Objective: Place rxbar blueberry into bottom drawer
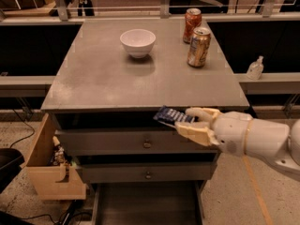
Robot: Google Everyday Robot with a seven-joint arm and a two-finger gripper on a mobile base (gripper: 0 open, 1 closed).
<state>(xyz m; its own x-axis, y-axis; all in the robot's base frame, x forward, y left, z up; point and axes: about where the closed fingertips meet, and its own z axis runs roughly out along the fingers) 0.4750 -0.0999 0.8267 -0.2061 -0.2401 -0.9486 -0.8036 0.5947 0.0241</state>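
Note:
My gripper [190, 122] is shut on the rxbar blueberry [170, 116], a flat dark blue bar with white lettering. It holds the bar in the air in front of the cabinet's front edge, about level with the cabinet top. The bar sticks out to the left of the fingers [197, 132]. The bottom drawer [149, 205] is pulled open below, a wide dark grey tray, and its inside looks bare. The gripper is well above it and a little to the right of its middle.
On the cabinet top [98, 78] stand a white bowl [138, 42] and two cans [198, 47], [192, 24] at the back right. A light wooden box [49, 165] hangs at the cabinet's left side. A small clear bottle [255, 68] stands on the right ledge.

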